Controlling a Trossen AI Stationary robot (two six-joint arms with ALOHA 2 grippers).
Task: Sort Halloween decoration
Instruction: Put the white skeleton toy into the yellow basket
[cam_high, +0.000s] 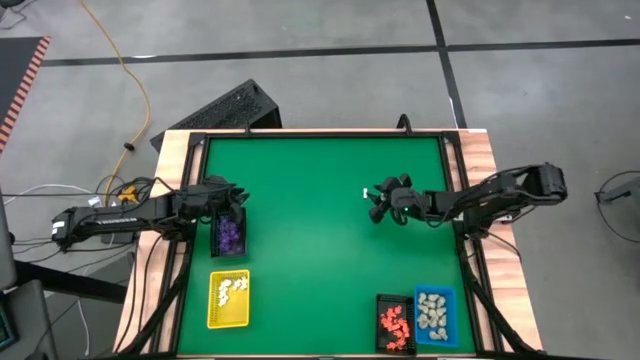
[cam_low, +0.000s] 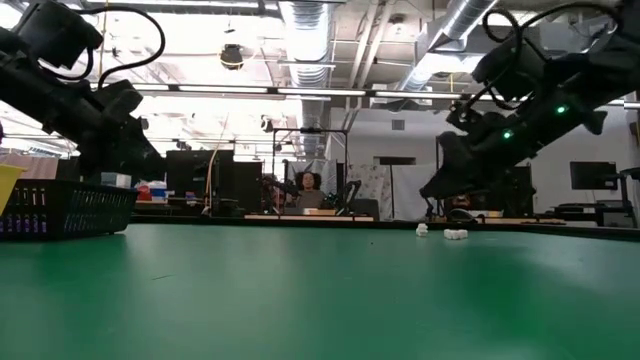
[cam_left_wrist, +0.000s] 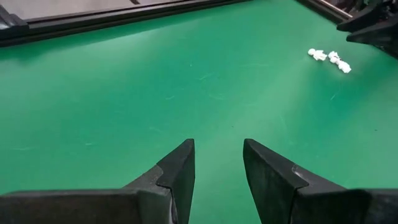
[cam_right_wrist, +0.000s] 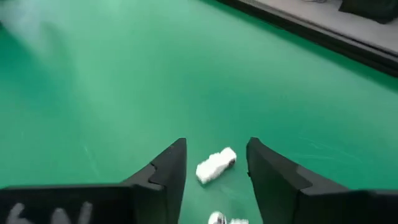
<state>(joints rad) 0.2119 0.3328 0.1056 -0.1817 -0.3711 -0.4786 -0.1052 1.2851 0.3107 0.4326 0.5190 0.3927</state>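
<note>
Green table (cam_high: 320, 240) holds 4 trays of sorted figurines (cam_high: 229, 288); both grippers parted, empty, right gripper (cam_right_wrist: 216, 163) over white figurine (cam_right_wrist: 215, 165).

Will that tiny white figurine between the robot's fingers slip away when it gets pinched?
Maybe. The white figurine lies loose between the open right gripper fingers, so it likely skids on the smooth green table. It looks hard and light, probably not squashy.

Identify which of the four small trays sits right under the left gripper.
The black tray holding purple figurines, at the mat's left edge. The left gripper hangs at its far end; the yellow tray, second black tray and blue tray lie nearer the front edge.
</note>
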